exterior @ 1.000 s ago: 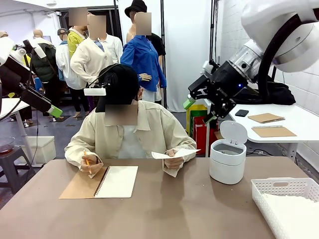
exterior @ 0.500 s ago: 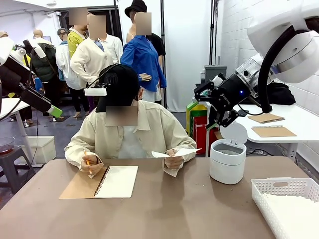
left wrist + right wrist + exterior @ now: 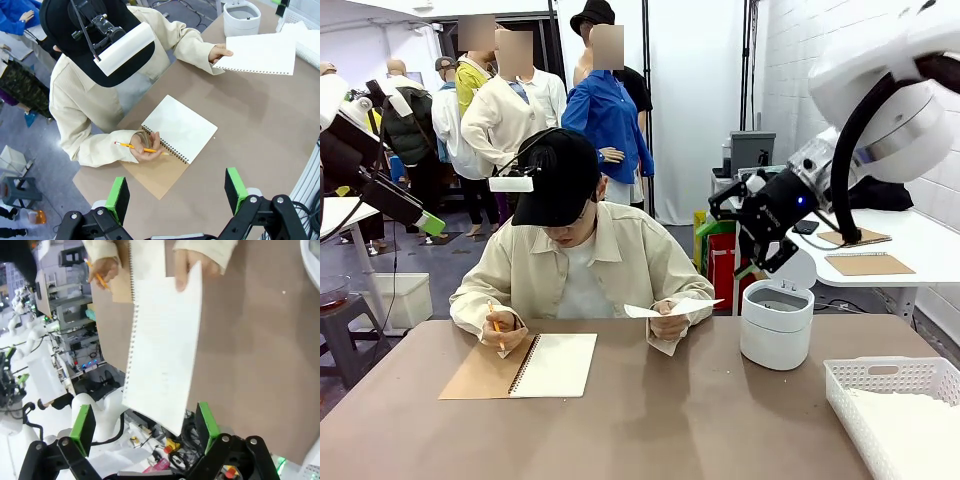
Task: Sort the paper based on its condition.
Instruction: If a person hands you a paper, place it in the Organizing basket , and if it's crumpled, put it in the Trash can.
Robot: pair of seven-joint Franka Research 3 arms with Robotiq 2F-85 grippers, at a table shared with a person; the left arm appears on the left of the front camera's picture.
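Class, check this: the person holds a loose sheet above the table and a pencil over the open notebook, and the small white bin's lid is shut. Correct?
No: the white bin has its lid flipped up, open, as the front view shows. The rest holds: the person holds a loose sheet above the table and a pencil over the open notebook.

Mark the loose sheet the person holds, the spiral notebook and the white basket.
loose sheet (image 3: 260, 52), left wrist view, middle of the flat page.
spiral notebook (image 3: 558, 364), front view, its open white page.
white basket (image 3: 925, 370), front view, far wall.
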